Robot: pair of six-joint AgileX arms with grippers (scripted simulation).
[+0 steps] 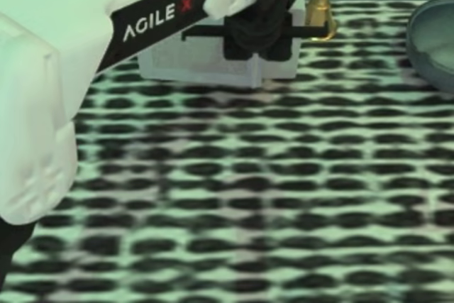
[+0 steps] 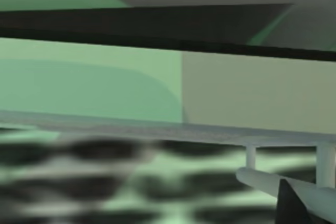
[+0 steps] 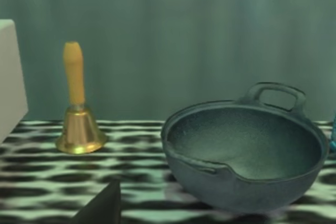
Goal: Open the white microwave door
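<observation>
Up close in the top view, the white left arm [image 1: 106,26] crosses from the near left edge toward the far middle, its lower end cut off by the frame. Its black left gripper [image 1: 259,30] sits over the front of the microwave [image 1: 177,62], right at the door [image 1: 206,58] and the slim handle [image 1: 254,70]. The dark wrist body covers the fingers, so whether they are spread or clenched on the handle cannot be told. In the left wrist view the door [image 2: 252,95] fills most of the frame at very short range, with the handle [image 2: 286,190] running beside a dark fingertip [image 2: 290,205] low in the corner; whether the two touch is unclear.

The microwave stands at the far middle of the patterned table [image 1: 248,196], most of its body hidden under the arm. Just beside it on the right stands a brass bell [image 1: 323,5] with a wooden grip, its top cut off. Farther right, a dark pan [image 1: 433,40] is clipped by the right edge of the table view. The whole near half of the table lies open.

The right gripper [image 3: 102,205] shows only as a dark tip in its own wrist view, well apart from the bell [image 3: 79,124] and pan [image 3: 247,156].
</observation>
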